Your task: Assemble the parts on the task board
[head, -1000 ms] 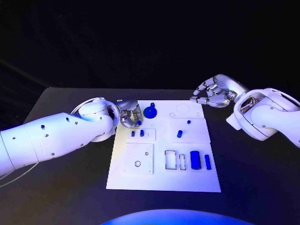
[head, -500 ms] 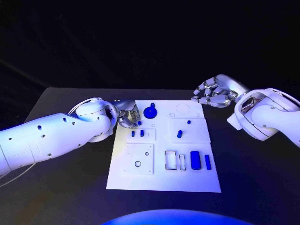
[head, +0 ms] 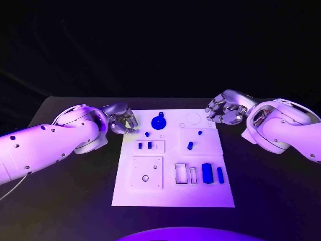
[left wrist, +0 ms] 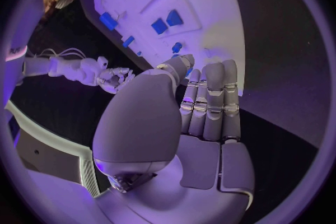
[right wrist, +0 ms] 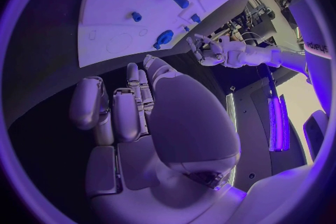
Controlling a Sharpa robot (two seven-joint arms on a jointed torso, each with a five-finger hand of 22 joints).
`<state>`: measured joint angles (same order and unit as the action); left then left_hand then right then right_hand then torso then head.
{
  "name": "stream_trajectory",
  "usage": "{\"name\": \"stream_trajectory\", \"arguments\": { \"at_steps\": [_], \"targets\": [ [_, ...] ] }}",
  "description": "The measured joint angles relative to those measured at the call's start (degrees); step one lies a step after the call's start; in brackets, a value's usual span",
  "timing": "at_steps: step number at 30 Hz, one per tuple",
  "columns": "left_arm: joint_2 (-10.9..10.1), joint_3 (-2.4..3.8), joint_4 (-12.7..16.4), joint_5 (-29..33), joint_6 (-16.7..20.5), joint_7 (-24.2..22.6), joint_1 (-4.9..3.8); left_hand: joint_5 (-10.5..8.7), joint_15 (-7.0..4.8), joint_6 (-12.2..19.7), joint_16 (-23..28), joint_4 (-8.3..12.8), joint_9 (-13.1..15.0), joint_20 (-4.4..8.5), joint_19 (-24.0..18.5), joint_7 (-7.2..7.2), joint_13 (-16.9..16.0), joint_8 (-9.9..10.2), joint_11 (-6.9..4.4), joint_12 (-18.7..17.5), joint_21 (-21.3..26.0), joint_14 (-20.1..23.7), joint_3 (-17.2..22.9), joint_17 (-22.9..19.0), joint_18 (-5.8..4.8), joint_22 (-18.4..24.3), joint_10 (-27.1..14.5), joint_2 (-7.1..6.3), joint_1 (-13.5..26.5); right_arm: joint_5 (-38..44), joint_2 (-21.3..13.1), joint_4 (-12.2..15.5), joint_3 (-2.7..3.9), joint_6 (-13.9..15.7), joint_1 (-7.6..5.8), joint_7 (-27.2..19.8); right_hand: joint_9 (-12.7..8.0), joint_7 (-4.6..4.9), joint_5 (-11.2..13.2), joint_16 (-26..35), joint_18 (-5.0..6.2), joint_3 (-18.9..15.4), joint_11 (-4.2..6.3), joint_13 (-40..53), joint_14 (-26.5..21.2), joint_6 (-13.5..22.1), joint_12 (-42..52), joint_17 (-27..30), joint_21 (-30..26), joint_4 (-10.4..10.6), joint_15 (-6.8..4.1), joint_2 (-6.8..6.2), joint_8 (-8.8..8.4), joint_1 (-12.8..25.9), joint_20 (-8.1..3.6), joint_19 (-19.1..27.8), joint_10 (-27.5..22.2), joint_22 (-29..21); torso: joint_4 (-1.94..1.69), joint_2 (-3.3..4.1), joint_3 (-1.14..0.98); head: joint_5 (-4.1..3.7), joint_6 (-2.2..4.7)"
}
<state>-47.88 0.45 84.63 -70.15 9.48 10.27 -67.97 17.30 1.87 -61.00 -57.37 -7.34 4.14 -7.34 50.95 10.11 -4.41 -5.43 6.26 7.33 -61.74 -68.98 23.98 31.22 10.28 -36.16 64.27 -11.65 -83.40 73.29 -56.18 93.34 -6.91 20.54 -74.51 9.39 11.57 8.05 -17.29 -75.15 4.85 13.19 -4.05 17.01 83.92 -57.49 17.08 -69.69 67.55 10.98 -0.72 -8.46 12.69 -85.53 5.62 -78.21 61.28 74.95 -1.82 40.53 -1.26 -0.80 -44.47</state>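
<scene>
While both hands hold nothing, the left hand and right hand, fingers curled, flank the task board's far end.

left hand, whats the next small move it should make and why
Probably keep drawing back from the board's far left corner, away from the large blue part. The left hand sits beside the task board at that corner, holding nothing, with that part lying loose close by. The right hand is off the far right corner, also holding nothing.
</scene>
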Motion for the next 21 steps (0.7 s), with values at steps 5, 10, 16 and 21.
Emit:
{"name": "stream_trajectory", "arguments": {
  "at_steps": [5,10,16,21],
  "targets": [
    [-1.37,0.02,1.1,18.52,3.64,-7.24,-0.02,0.0,0.32,0.21,6.23,-0.69,-0.15,-0.56,-2.36,0.21,-0.17,-0.11,0.4,1.26,4.19,3.81,-0.77,-4.14,0.0,2.38,-0.4,0.58,0.58,7.03,1.03,-0.54,-0.18,-1.97,1.14,0.09,-0.76,-0.39,0.0,-0.8,0.0,1.56,-0.1,-3.46,0.0,-1.6,-3.33,-0.85,1.31,-0.62,0.0,-0.24,-1.55,-0.24,-0.02,-0.66,1.95,0.0,0.01,0.05,0.03,-1.38,0.55],
    [-2.68,-0.07,2.76,38.2,5.55,-14.94,-0.02,0.0,0.1,-0.1,8.53,-0.21,-0.15,-0.64,-2.84,-0.09,-0.85,-0.89,-0.21,3.33,6.37,4.47,-1.88,-5.62,0.01,3.73,0.84,1.27,0.48,14.34,2.31,-1.06,-0.3,-3.31,2.47,0.43,-1.21,-0.19,0.0,-1.74,0.01,1.95,-0.1,-4.94,0.0,-1.8,-4.76,-1.97,2.92,-0.71,0.0,-0.65,-2.37,0.17,-0.1,-1.33,2.35,0.0,-0.02,0.11,0.03,-2.35,0.88],
    [-3.76,-0.16,4.26,53.24,6.25,-20.82,0.02,0.0,0.1,-0.11,9.02,0.24,-0.09,-0.64,-2.83,-0.1,-1.1,-1.17,-0.23,3.98,6.81,4.47,-2.33,-6.22,0.0,4.2,0.87,1.74,0.01,20.65,3.51,-1.13,-0.37,-4.43,3.49,1.17,-1.46,-0.07,-0.47,-2.3,0.0,2.39,-0.32,-6.08,0.21,-2.3,-5.6,-2.7,3.82,-0.87,0.21,-1.01,-3.08,0.53,0.01,-1.86,2.96,-0.01,-0.02,0.13,0.0,-2.72,0.94],
    [-4.05,-0.18,4.85,59.0,6.52,-23.19,0.03,0.0,0.1,-0.1,9.25,0.32,-0.09,-0.64,-2.83,-0.1,-1.16,-1.17,-0.23,4.22,7.05,4.47,-2.4,-6.34,-0.01,4.26,0.86,1.79,-0.04,23.5,4.37,-1.26,-0.38,-5.13,3.81,1.73,-1.56,0.04,-0.81,-2.68,0.0,2.64,-0.21,-6.51,0.21,-2.41,-5.86,-3.21,4.66,-1.09,0.21,-1.15,-3.4,0.68,0.01,-2.25,3.27,-0.01,-0.05,0.14,0.03,-2.86,0.83]
  ]
}}
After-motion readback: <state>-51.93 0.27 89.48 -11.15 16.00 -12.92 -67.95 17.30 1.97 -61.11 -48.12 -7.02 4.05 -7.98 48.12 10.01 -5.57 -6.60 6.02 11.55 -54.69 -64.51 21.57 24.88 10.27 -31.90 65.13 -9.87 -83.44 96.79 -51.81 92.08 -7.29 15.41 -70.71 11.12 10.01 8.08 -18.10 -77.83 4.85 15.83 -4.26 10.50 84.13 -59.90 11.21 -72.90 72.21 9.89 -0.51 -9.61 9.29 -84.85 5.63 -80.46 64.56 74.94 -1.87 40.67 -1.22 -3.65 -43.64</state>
